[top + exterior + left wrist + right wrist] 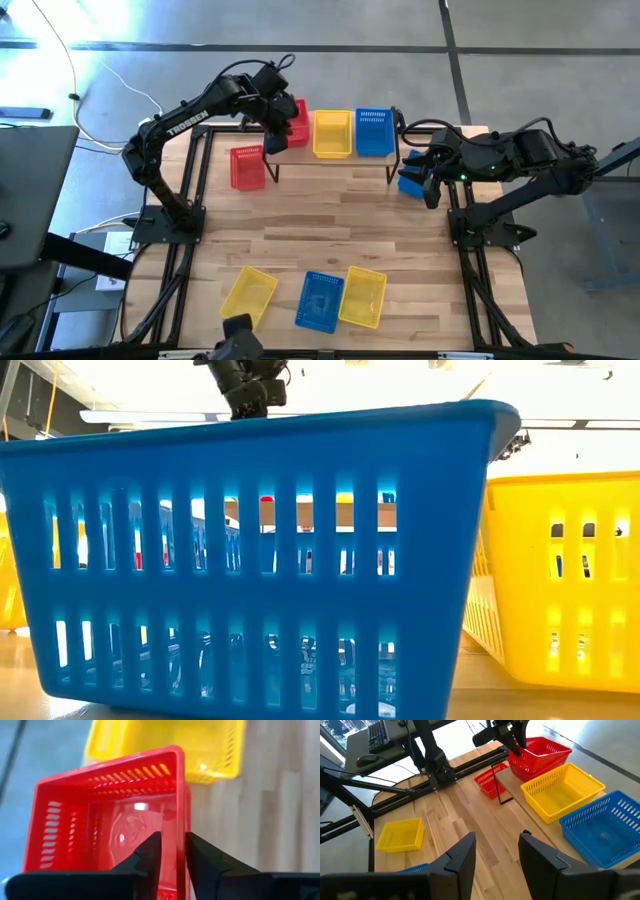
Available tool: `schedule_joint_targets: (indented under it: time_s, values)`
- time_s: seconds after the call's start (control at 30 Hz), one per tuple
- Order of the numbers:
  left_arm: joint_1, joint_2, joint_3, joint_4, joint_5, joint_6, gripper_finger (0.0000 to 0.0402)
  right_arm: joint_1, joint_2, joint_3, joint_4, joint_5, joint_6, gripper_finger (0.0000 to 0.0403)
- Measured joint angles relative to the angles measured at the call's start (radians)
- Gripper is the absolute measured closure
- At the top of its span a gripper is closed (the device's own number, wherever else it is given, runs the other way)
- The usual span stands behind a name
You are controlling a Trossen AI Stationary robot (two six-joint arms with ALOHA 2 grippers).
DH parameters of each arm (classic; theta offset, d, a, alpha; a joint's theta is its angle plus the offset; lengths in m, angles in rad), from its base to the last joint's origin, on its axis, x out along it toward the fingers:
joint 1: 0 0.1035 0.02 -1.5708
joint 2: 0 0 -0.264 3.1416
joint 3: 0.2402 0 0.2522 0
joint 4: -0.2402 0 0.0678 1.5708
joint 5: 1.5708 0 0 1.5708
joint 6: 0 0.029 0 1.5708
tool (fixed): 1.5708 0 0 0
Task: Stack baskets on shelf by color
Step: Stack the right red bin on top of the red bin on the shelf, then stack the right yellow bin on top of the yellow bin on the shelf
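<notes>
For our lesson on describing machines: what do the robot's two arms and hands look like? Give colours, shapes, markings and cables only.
Both arms are black, built of jointed tubular links on black frame bases. The left arm carries white TROSSEN lettering along one link; the right arm shows a small green light near its wrist, with black cables beside it. The left hand and right hand each have two dark, flat, wedge-shaped fingers.

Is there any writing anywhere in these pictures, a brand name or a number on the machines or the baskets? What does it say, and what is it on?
"TROSSEN": white capital letters along the left arm, read in the high view.
Nothing else can be read: the baskets show no label or number, and the right arm shows no lettering that I can make out.
</notes>
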Motion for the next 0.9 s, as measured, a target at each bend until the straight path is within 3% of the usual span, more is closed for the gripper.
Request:
schedule_joint_targets:
  time_s: [0.2, 0.47, 0.9]
  values:
    - [-0.009, 0.000, 0.000, -0.005, -0.107, 0.000, 0.0311, 0.000, 0.000, 0.000, 0.000, 0.000, 0.000, 0.0269]
    - [-0.047, 0.001, 0.000, -0.008, -0.110, 0.007, 0.0317, 0.000, 0.000, 0.000, 0.000, 0.000, 0.000, 0.0269]
    - [-0.114, -0.012, 0.001, -0.090, -0.133, -0.002, 0.0294, 0.000, 0.052, 0.000, -0.003, 0.000, 0.052, 0.0269]
